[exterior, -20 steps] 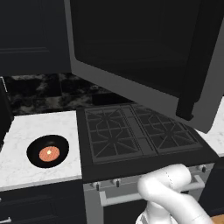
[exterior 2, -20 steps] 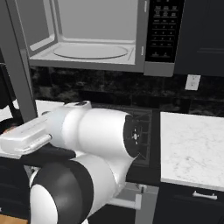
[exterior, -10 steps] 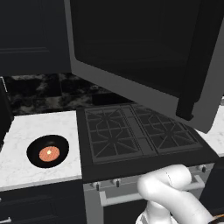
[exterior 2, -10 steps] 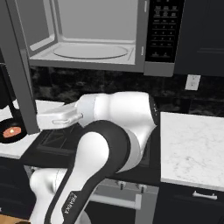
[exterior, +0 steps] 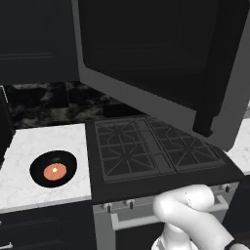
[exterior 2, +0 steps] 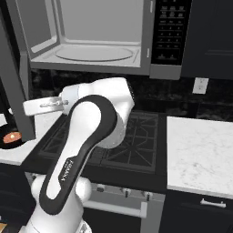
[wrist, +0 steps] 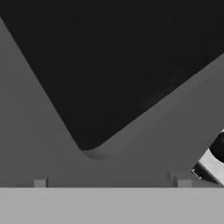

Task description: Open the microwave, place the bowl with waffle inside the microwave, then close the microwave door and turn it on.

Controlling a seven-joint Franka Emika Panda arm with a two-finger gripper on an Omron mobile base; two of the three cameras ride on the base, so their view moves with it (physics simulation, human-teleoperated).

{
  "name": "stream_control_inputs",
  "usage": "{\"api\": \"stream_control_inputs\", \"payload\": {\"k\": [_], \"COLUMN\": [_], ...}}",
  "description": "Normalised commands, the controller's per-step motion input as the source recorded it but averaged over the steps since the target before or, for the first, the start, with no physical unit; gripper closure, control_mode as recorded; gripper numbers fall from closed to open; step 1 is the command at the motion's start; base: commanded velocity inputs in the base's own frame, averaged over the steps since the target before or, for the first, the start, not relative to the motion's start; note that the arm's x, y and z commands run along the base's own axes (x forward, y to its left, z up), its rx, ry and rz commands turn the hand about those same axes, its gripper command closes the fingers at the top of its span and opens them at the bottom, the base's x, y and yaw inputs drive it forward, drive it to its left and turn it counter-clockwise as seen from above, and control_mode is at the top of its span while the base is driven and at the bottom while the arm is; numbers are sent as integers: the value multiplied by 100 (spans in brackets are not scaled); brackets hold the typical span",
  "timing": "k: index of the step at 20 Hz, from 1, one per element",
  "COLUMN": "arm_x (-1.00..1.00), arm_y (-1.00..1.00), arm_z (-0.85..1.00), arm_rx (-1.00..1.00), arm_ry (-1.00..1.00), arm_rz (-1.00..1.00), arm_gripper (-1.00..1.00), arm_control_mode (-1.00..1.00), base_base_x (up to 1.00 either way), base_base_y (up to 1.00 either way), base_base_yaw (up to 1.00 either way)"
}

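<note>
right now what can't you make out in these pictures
- The bowl and waffle in the right base view: partly hidden behind the open microwave door, cut by the left edge.
- Microwave button labels: too small to read.
- Gripper, hand view: only the fingertips show, close against the door's frame.

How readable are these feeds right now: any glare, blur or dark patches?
Left base view: microwave door is a near-black mass; bowl and waffle are sharp on the pale counter. Right base view: evenly lit, microwave interior clear. Hand view: soft, close against the door's frame and glass.
</note>
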Motion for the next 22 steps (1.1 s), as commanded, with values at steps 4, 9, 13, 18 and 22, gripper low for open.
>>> {"api": "stream_control_inputs", "payload": {"k": [4, 9, 13, 18, 22], "arm_x": [-91, -92, -38, -12, 0], "arm_y": [46, 78, 100, 100, 56], "arm_z": [27, 32, 35, 12, 0], "arm_rx": [0, 0, 0, 0, 0], "arm_ry": [-11, -17, -12, -4, 0], "arm_rz": [27, 13, 0, 0, 0], "arm_gripper": [-100, -100, -100, -100, -100], "arm_control_mode": [-100, -100, -100, -100, -100], "base_base_x": [0, 0, 0, 0, 0], "base_base_y": [0, 0, 0, 0, 0], "base_base_yaw": [0, 0, 0, 0, 0]}}
